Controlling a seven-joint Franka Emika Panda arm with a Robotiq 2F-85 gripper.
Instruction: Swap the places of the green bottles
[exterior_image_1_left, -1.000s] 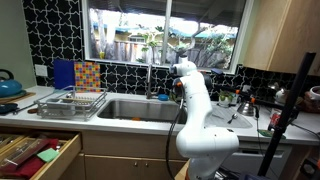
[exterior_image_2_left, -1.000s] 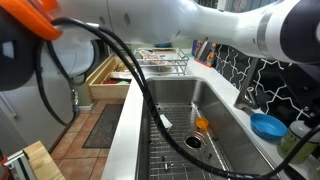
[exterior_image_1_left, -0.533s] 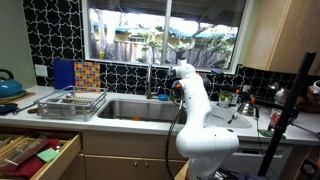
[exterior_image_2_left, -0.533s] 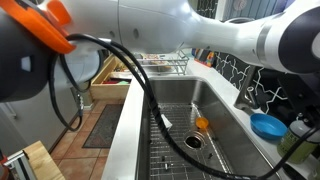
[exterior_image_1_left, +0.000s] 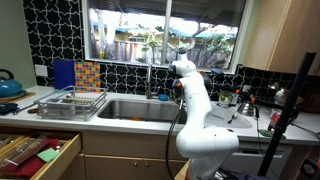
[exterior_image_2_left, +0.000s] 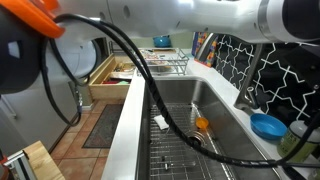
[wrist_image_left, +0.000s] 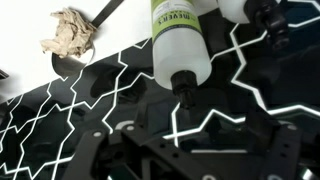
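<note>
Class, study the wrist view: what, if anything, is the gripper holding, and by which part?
Nothing is held. The gripper is open with nothing between its fingers; the green-labelled bottle sits beyond them, untouched.

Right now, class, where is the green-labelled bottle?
In the wrist view the bottle sits top centre against the black tiles, a crumpled paper to its left, another bottle close on its right.

Pale-green bottle (wrist_image_left: 180, 45), black white-lined tiles (wrist_image_left: 110, 95)
</note>
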